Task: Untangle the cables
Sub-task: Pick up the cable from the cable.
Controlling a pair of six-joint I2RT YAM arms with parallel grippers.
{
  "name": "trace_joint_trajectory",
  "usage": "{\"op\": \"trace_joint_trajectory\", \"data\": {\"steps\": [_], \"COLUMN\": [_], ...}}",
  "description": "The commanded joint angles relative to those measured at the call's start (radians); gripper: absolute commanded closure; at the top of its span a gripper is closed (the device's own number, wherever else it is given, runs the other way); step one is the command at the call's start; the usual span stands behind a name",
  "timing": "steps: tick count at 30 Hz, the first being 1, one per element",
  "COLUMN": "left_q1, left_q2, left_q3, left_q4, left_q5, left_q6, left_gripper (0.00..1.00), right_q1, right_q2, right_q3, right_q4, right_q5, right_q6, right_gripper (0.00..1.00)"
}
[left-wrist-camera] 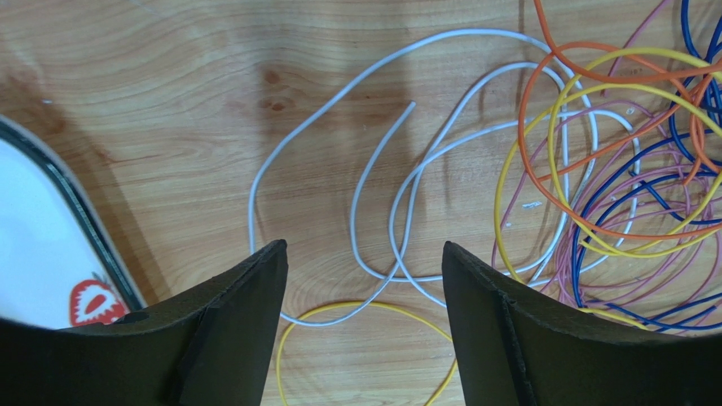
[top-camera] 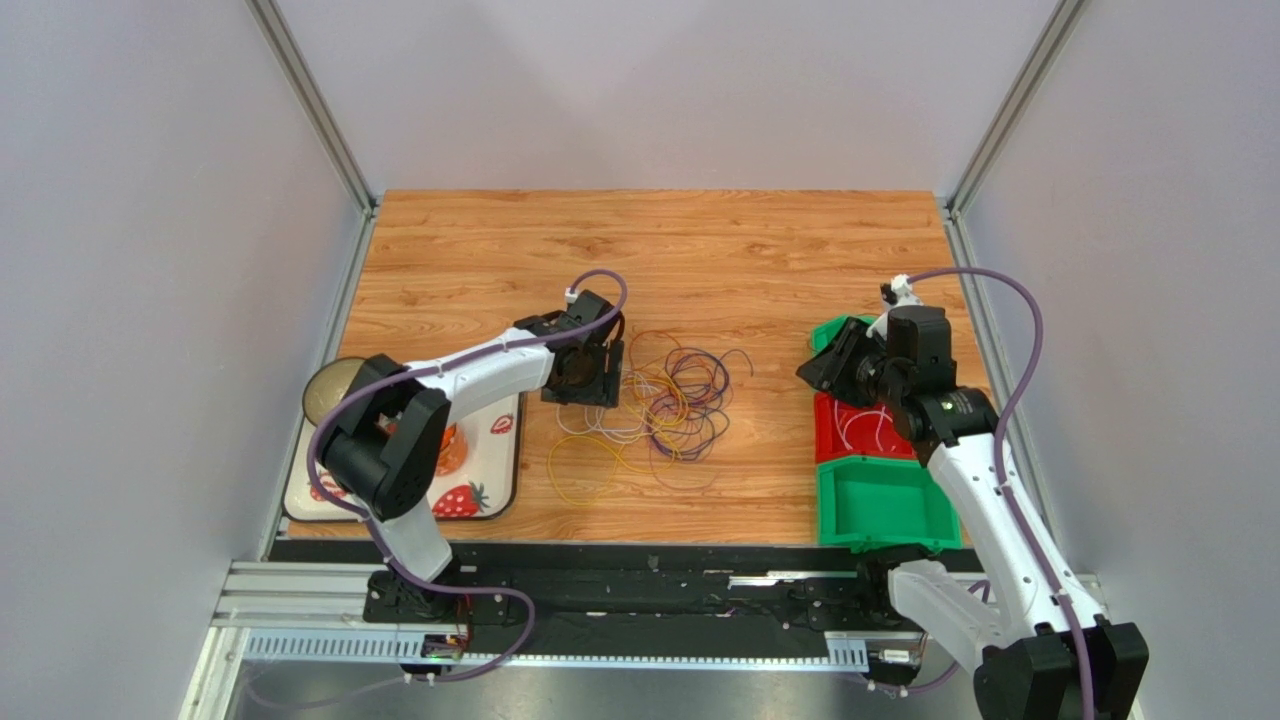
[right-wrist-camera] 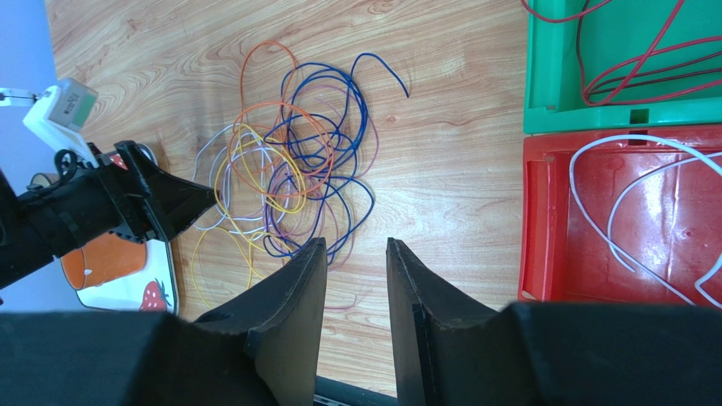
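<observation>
- cables (top-camera: 669,413): loose tangle on the wooden table (top-camera: 751,255), orange, yellow, blue, purple and white loops overlapping; which strand passes over which is hard to make out from above
- left gripper (top-camera: 583,375): just beside the tangle's left edge, pointing down; jaws spread wide, nothing between them; in its wrist view a white strand (left-wrist-camera: 252,211) lies on the wood below the gap, its path cut off behind the fingers (left-wrist-camera: 229,321)
- right gripper (top-camera: 834,360): well to the right of the tangle, over the bins; jaws partly apart with bare wood showing in the gap (right-wrist-camera: 356,245); nothing gripped
- red bin (top-camera: 864,435): right of the tangle, holding a white wire (right-wrist-camera: 635,203) cut off at the frame edge; green bin (right-wrist-camera: 542,85) touching it holds red wires (right-wrist-camera: 644,59), only partly in view
- strawberry-print tray (top-camera: 481,495): left of the tangle, mostly hidden under the left arm
</observation>
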Motion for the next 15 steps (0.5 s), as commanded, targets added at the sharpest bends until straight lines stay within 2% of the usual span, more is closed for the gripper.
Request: {"op": "trace_joint_trajectory", "data": {"steps": [1, 3, 7, 11, 15], "left_q1": [-0.025, -0.026, -0.030, -0.045, -0.059], "left_q2": [0.022, 0.039, 0.061, 0.081, 0.091], "left_q3": [0.002, 0.005, 0.005, -0.001, -0.016], "left_q4": [0.057, 0.054, 0.054, 0.049, 0.055], "left_q5": [0.006, -0.001, -0.005, -0.022, -0.033], "left_q6": [-0.005, -0.008, -0.013, -0.019, -0.036], "left_gripper": [0.25, 0.26, 0.34, 0.38, 0.47], "right_q1": [0.008, 0.008, 0.008, 0.011, 0.009], "right_q2": [-0.008, -0.005, 0.000, 0.009, 0.014], "right_q3": [0.013, 0.013, 0.010, 0.013, 0.013], "right_q4": [-0.005, -0.004, -0.001, -0.001, 0.001], "right_q5": [-0.001, 0.001, 0.004, 0.005, 0.008], "right_q6": [-0.008, -0.008, -0.008, -0.011, -0.013], "right_gripper": [0.64, 0.64, 0.64, 0.64, 0.64]}}
